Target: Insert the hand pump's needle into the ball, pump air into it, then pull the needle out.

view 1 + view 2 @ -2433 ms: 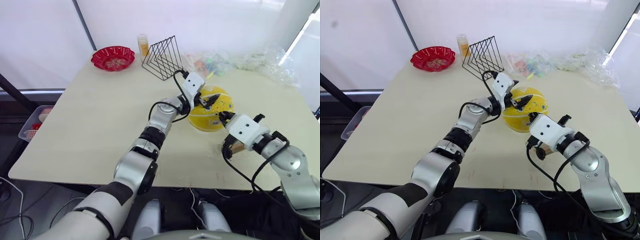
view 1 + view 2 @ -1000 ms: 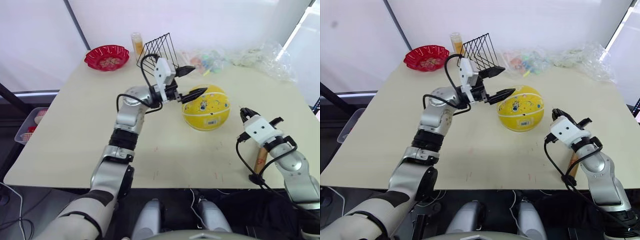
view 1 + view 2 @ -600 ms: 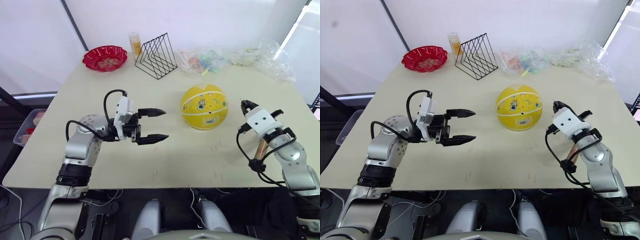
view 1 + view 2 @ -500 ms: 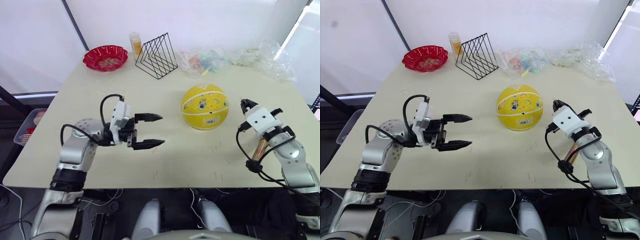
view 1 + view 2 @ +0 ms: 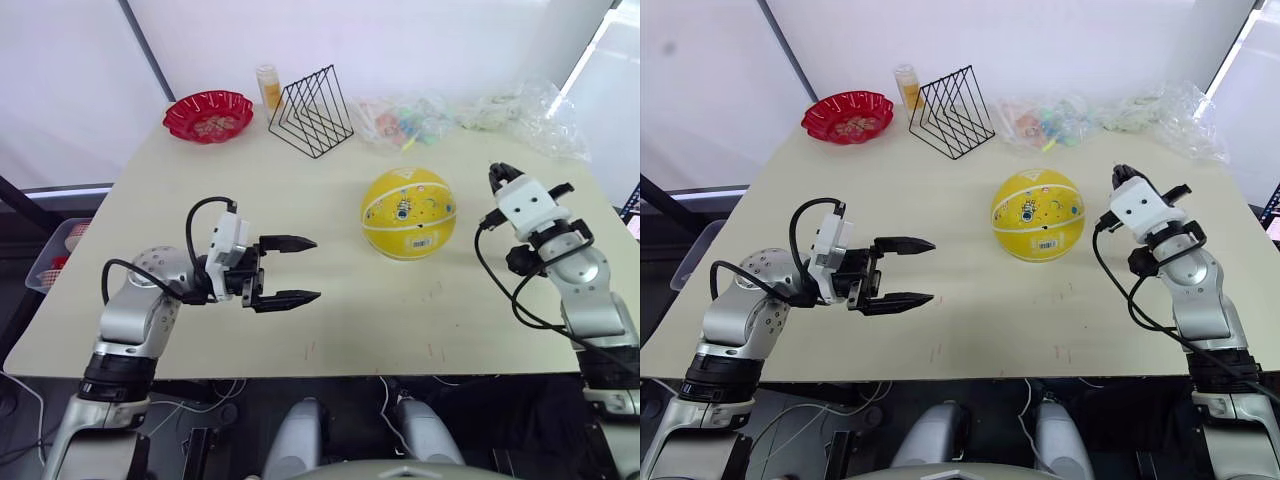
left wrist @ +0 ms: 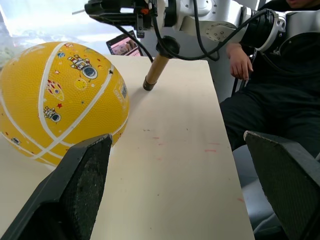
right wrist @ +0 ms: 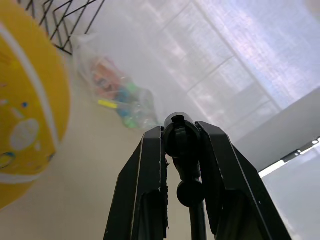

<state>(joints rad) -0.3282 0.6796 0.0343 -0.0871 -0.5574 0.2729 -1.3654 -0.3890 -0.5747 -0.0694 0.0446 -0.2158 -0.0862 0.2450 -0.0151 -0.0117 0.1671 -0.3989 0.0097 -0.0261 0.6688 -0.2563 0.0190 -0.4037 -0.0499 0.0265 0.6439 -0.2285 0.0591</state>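
Observation:
The yellow ball (image 5: pixel 408 212) rests on the table, right of centre. My left gripper (image 5: pixel 316 268) hovers open and empty over the table, well left of the ball. To the ball's right, clear of it, my right gripper (image 5: pixel 497 172) is raised and shut on the black needle fitting (image 7: pixel 181 140). A thin pin, the needle (image 6: pixel 78 11), sticks out past that gripper and touches nothing. The hand pump (image 6: pixel 156 70) hangs tilted under my right arm, its lower end on the table, and its black hose (image 5: pixel 498 292) loops beside the forearm.
At the table's far side stand a red bowl (image 5: pixel 209 115), a small bottle (image 5: pixel 266 88), a black wire rack (image 5: pixel 312 112) and crumpled plastic bags (image 5: pixel 470 115). A person in dark clothes sits past the table's right edge, one hand (image 6: pixel 241 62) near it.
My left gripper let go of the ball and drew back to the left front, staying open. My right gripper rose beside the ball with the fitting, tipping the pump up off the table.

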